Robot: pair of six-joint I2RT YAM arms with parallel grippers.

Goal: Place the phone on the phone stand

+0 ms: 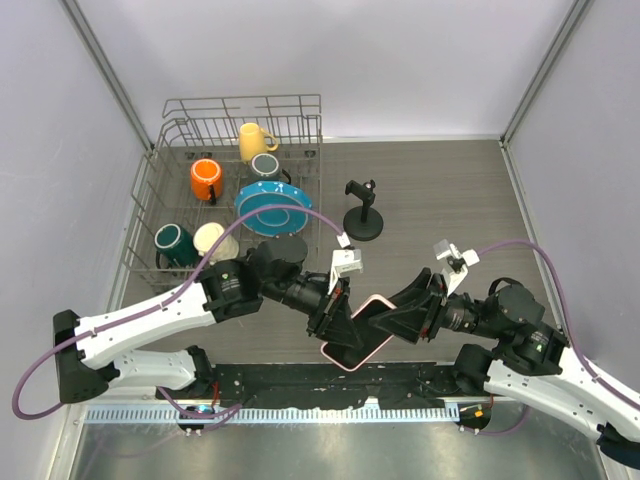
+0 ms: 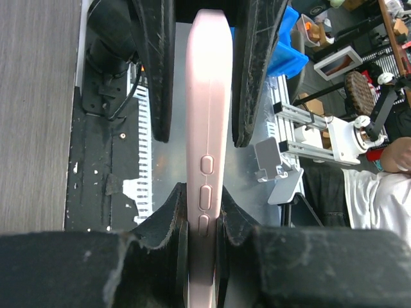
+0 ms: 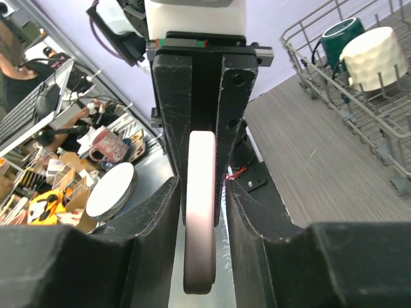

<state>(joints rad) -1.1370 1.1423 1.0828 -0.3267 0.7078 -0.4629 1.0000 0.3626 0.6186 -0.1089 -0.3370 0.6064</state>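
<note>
Top external: we see phone [image 1: 360, 335] held at near centre, phone stand [image 1: 363, 212] well apart, farther back. Left wrist: left gripper [image 2: 204, 202] pinching phone's pink edge. Right wrist: right gripper [image 3: 200, 187] jaws slightly spread round phone, gaps both sides.

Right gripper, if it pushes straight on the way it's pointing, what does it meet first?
Probably the left gripper, facing it head-on along the phone between them; depth is hard to judge.
</note>
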